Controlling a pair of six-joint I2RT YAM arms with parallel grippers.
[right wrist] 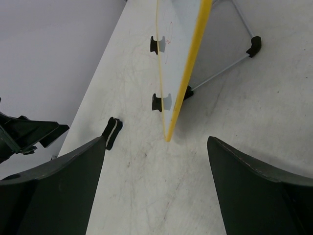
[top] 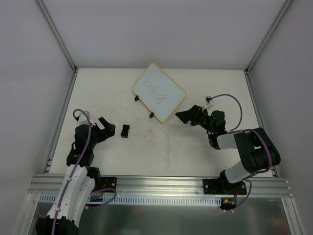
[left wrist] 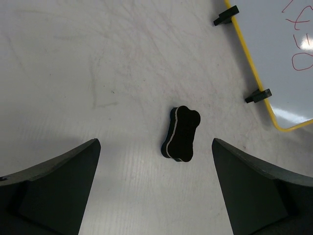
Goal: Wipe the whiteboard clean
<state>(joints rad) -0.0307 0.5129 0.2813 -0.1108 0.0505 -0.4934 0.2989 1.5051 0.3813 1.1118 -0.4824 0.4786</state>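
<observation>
The small white rectangular whiteboard with a thin yellow frame (top: 159,92) stood at upper centre of the overhead view, red scribbles on its face, propped on a thin wire stand (right wrist: 220,72). The left gripper (top: 107,127) was spread wide, and a small black bone-shaped eraser block (top: 125,131) lay just beside it. The right gripper (top: 185,114), also spread, sat near the board's lower right corner.
</observation>
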